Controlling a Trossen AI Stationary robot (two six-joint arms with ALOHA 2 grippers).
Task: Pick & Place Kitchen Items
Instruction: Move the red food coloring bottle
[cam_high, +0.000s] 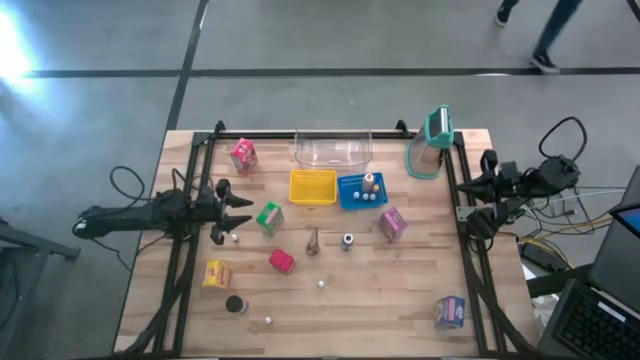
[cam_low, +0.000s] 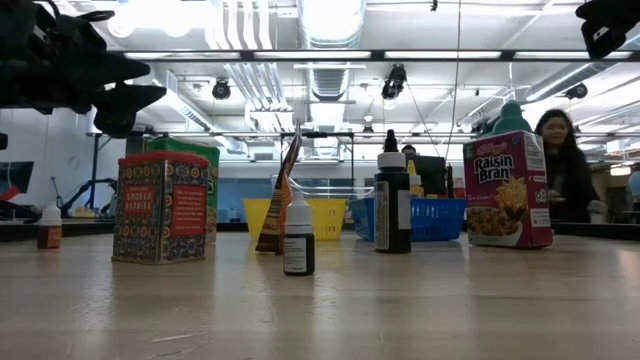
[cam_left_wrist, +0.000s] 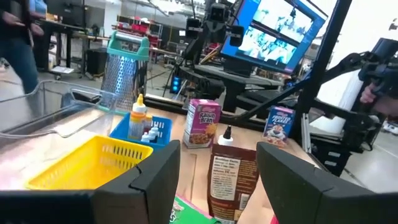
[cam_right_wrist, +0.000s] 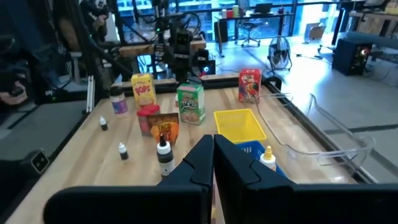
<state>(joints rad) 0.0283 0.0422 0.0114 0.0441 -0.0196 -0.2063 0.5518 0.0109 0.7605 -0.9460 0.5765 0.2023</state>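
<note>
1. The left gripper (cam_high: 240, 208) hung at the left side of the table (cam_high: 400, 300), with its fingers (cam_left_wrist: 155, 177) apart and nothing between them.
2. Just in front of its fingertips stood the green carton (cam_high: 268, 217); a small white-capped bottle stood close beside them.
3. Further ahead of this gripper were the yellow basket (cam_left_wrist: 87, 163), the brown pouch (cam_left_wrist: 227, 178) and the purple Raisin Bran carton (cam_left_wrist: 203, 122).
4. The right gripper (cam_right_wrist: 213, 152) waited at the right edge of the table, its fingers pressed together and empty.
5. The blue basket (cam_right_wrist: 247, 151) lay some way in front of it.
</note>
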